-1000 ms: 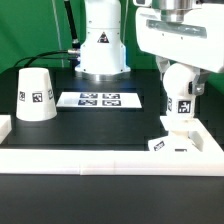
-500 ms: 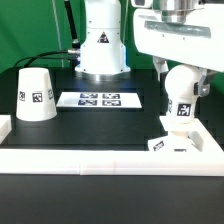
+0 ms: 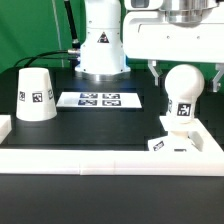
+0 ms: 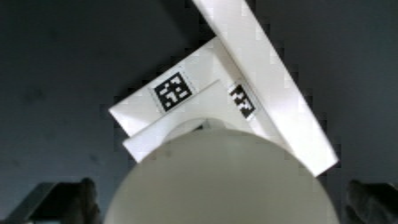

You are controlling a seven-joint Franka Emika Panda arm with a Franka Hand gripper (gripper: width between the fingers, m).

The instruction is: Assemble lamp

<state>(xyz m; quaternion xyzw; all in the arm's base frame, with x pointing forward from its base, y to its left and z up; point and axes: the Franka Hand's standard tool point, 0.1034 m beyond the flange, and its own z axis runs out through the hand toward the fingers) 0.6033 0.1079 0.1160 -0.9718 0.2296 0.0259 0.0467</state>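
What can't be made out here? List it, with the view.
- How the bulb sits in the base: wrist view, hidden by the bulb's ball.
- Jaws: wrist view, dark, blurred, cut by the edge.
- Inside of the shade: exterior view, hidden by its own wall.
- Top of the arm: exterior view, cut by the top edge.

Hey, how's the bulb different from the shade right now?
The bulb is a ball on a neck; the shade is a cone, narrow end up. The bulb sits on the base at the exterior view's right; the shade stands alone on the table at its left. Both are white, upright and tagged.
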